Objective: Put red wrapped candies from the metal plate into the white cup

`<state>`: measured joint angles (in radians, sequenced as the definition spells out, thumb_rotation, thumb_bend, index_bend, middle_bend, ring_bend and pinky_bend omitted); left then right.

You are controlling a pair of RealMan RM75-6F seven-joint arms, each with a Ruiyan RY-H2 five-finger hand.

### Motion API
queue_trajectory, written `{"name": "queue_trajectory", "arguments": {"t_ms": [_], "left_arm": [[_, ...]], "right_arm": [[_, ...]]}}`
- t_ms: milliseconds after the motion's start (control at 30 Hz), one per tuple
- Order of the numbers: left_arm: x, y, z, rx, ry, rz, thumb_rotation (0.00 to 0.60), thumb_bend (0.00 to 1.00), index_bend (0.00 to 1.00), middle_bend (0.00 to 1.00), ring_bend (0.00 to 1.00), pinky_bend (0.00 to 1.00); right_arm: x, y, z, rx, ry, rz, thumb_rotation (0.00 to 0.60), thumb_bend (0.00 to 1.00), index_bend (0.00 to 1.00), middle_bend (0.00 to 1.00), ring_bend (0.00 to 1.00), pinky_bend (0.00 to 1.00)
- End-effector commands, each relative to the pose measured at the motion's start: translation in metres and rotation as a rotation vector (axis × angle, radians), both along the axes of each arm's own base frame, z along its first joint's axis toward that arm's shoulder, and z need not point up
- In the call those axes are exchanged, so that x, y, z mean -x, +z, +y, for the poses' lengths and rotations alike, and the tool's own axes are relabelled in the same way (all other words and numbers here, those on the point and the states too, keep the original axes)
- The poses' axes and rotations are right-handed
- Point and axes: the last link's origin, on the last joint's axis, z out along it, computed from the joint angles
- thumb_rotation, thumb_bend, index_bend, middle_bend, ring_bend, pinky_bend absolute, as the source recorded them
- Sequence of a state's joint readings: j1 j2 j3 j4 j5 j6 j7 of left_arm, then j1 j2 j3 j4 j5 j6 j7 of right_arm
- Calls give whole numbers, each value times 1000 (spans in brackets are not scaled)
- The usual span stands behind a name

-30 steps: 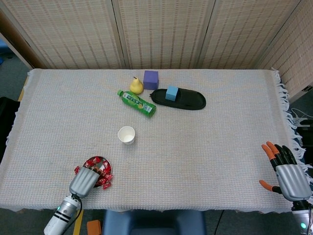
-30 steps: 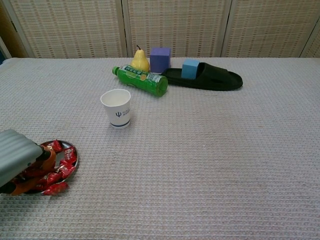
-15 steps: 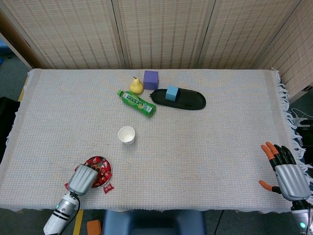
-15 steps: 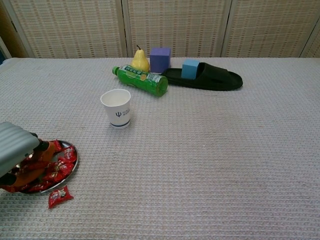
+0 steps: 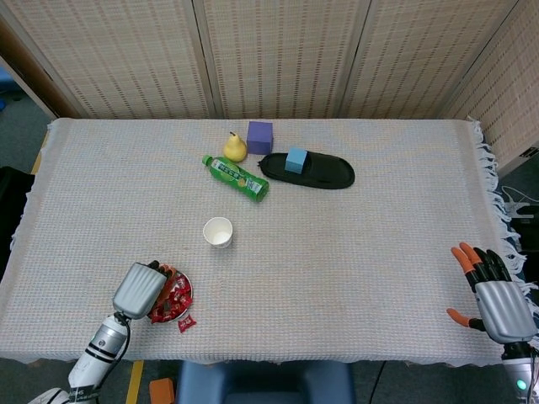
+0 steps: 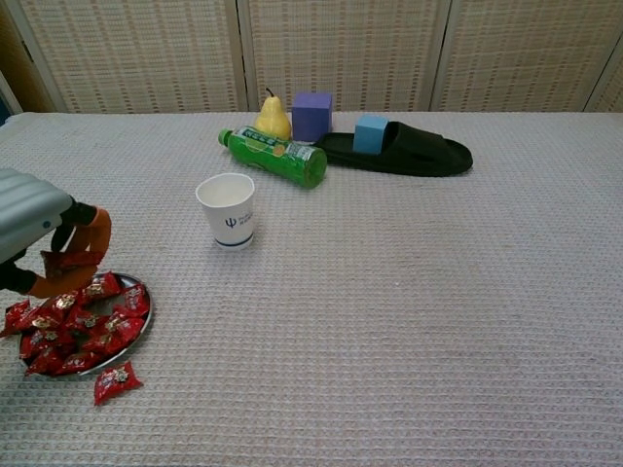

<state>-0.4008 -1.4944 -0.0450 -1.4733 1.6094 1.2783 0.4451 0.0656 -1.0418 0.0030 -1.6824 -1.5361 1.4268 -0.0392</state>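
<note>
Hovering just above the metal plate point(image 6: 141, 326), the left robot hand point(image 6: 49, 243) is seen with a red wrapped candy point(image 6: 66, 260) pinched between its orange fingertips point(image 6: 95, 232), clear of the heap. The plate is set near the front left edge of the bench point(image 5: 379, 252), which is covered by a pale woven cloth, and is piled with red wrapped candies point(image 6: 73, 331). One stray candy point(image 6: 115, 380) is noted on the cloth just in front of the plate, off its rim. The white cup point(image 6: 227, 209) is placed upright further back and to the right of the plate, well apart from the held candy; its inside is seen to be empty. The right robot hand point(image 5: 497, 299) is seen at the front right corner of the bench in the head view only, fingers spread and nothing held. Toward the back of the bench a green bottle point(image 6: 274, 156) is laid on its side, with a yellow pear point(image 6: 273, 121) and a purple cube point(image 6: 311, 115) just behind it. A black slipper point(image 6: 409, 153) is laid beside them, a blue cube point(image 6: 371, 133) resting on it.
</note>
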Motion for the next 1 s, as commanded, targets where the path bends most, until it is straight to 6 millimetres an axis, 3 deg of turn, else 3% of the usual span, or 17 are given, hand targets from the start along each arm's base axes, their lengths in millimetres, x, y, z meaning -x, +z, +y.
{"name": "queue_trajectory", "arguments": {"t_ms": [33, 300, 500, 800, 1000], "left_arm": [[-26, 10, 24, 56, -25, -63, 600, 471, 650, 643, 570, 893], [-76, 7, 81, 185, -41, -129, 600, 471, 649, 642, 570, 892], [-100, -6, 118, 199, -53, -124, 600, 471, 651, 646, 570, 893], [-109, -20, 150, 173, -35, -117, 600, 473, 651, 645, 570, 892], [-104, -33, 157, 168, -23, -87, 600, 473, 649, 636, 569, 891]], "right_arm": [[0, 1, -1, 4, -2, 0, 600, 0, 0, 0, 0, 0], [3, 0, -5, 5, -23, 4, 600, 0, 0, 0, 0, 0], [6, 2, -7, 15, -41, 1, 600, 0, 0, 0, 0, 0], [11, 6, -8, 24, -65, 3, 600, 0, 0, 0, 0, 0], [12, 7, -10, 22, -73, 1, 600, 0, 0, 0, 0, 0]]}}
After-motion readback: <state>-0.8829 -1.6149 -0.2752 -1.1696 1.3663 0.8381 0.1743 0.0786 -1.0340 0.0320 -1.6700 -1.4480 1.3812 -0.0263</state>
